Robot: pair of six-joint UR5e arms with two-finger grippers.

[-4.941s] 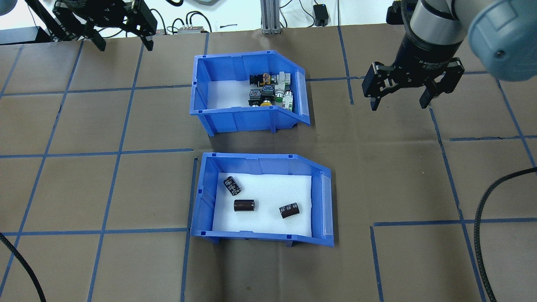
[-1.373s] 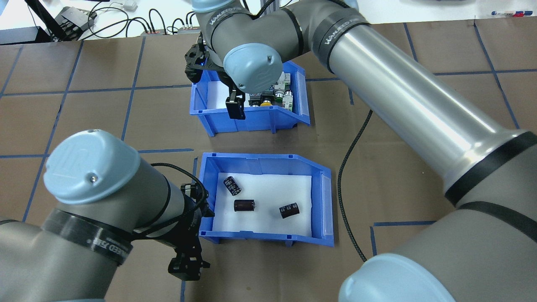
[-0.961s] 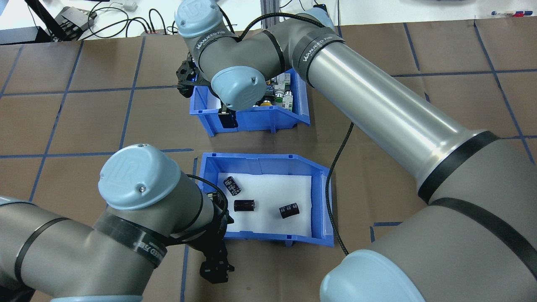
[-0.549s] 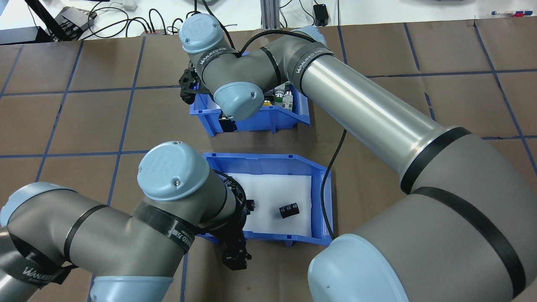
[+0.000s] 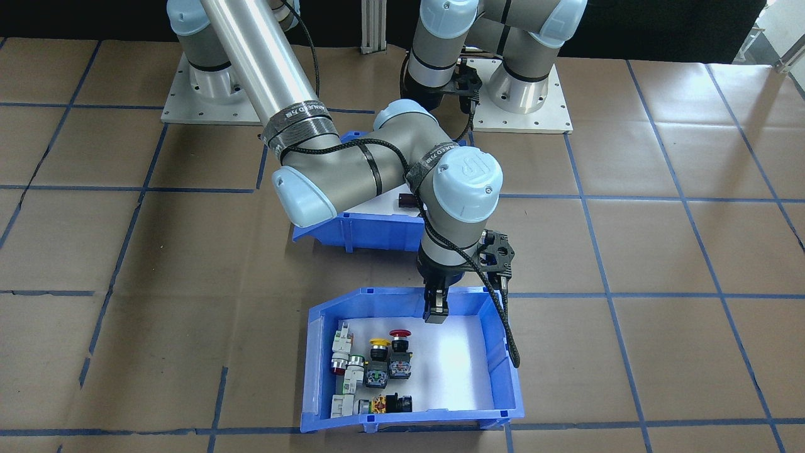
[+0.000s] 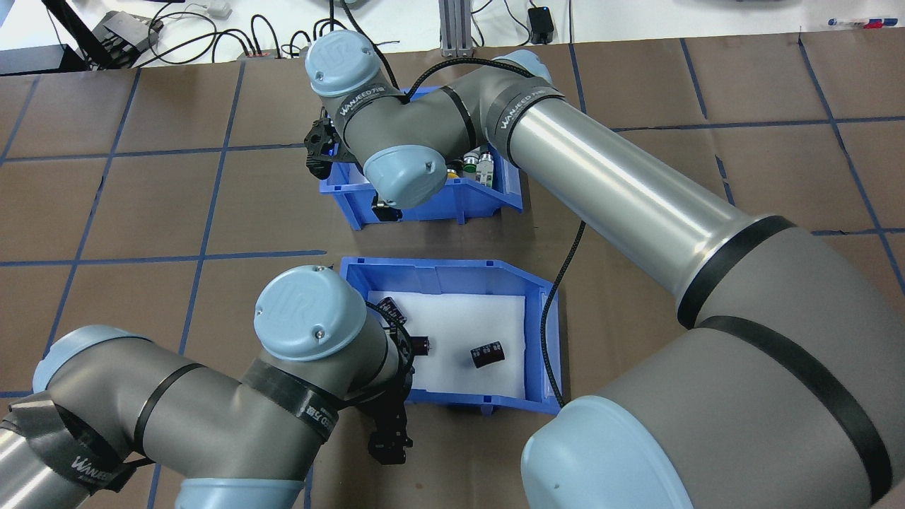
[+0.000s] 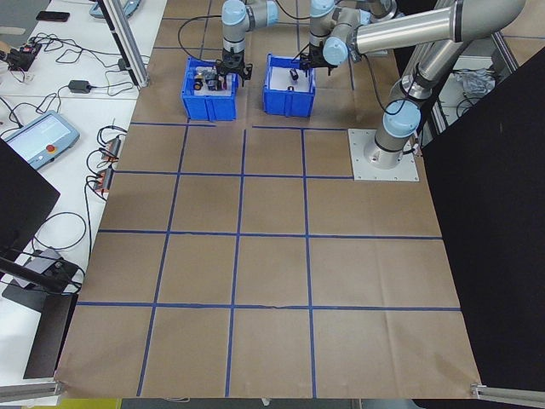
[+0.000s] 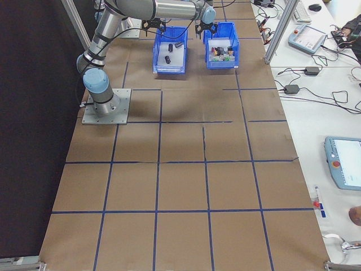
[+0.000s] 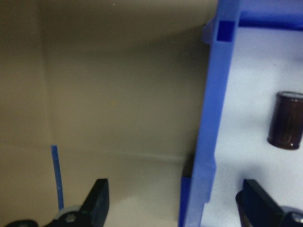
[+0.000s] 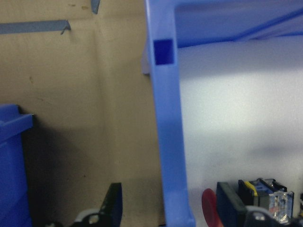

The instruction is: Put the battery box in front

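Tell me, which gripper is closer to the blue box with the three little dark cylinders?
Left. The left gripper is open, straddling a wall of the battery box. The right gripper straddles a wall of the other bin, the one holding push-buttons.

Grey arm tubes with pale blue joint caps stamped "UR", small screws in the caps. Black bands lettered in white around the links. Braided black cables alongside. Matte black gripper bodies. Square silver base plates.
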